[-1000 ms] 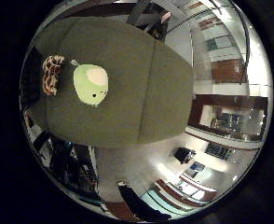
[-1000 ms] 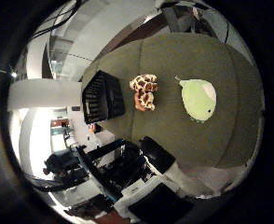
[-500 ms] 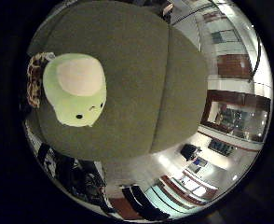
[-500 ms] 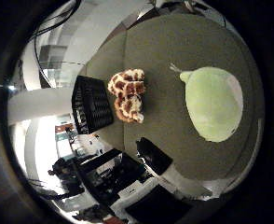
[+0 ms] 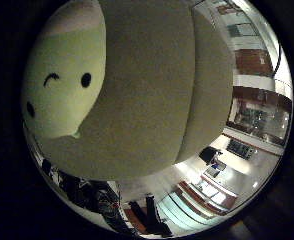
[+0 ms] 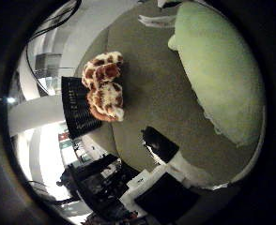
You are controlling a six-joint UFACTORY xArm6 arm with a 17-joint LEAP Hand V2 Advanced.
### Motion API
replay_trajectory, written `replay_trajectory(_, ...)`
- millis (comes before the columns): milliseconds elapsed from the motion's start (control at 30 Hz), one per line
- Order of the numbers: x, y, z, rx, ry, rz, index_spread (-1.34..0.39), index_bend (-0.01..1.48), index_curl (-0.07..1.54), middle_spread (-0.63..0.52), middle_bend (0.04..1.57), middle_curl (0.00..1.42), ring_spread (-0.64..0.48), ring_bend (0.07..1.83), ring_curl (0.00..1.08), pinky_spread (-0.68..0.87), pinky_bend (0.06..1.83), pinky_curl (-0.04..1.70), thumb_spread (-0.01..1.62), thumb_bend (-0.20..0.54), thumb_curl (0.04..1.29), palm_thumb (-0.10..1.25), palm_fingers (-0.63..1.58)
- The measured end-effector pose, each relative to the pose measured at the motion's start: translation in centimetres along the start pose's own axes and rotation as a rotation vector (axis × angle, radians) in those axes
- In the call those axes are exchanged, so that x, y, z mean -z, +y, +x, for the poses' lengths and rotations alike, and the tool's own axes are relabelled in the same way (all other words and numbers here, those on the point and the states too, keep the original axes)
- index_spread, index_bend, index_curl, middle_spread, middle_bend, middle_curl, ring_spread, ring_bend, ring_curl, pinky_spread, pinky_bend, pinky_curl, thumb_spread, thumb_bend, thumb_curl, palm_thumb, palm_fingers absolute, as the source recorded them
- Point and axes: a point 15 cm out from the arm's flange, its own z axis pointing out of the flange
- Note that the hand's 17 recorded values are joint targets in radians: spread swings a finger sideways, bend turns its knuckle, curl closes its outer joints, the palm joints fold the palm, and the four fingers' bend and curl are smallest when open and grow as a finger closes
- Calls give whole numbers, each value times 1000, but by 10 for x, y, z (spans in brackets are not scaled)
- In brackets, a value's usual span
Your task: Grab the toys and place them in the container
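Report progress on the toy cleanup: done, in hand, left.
Done: nothing shows as put away; the green plush toy and the spotted plush toy both lie on the olive table. In hand: the green toy fills much of both palm views, so the palm is close over it, but no grasp is visible. Left: both toys must go into the black container beside the spotted one.

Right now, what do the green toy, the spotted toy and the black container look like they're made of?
Green toy: soft plush fabric, matte and fuzzy, with a stitched-looking face. Spotted toy: fleecy plush, brown patches on cream, bunched and floppy. Black container: probably rigid plastic or wire, judging by its slatted wall; hard to tell.
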Motion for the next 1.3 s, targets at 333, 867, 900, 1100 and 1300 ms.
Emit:
replay_trajectory(333,-8,5,2,-7,16,-18,-455,390,467,-255,711,537,-261,937,506,-250,1165,276,999,-11,370,838,1336)
replay_trajectory(867,169,-21,53,-42,117,175,-333,1032,978,-206,1261,898,-252,1349,811,-169,1574,600,1034,-11,541,1084,1075)
replay_trajectory(900,183,-19,48,-42,116,180,-329,1032,983,-204,1265,900,-250,1348,815,-169,1571,606,1034,-12,547,1084,1074)
replay_trajectory(1100,279,-9,-7,-3,114,229,-311,1023,1004,-191,1274,901,-247,1335,841,-170,1550,653,1038,-12,584,1078,1074)
replay_trajectory(1300,347,-2,-123,107,52,269,-297,1015,1017,-186,1274,898,-249,1330,860,-173,1525,690,1039,-13,607,1074,1077)
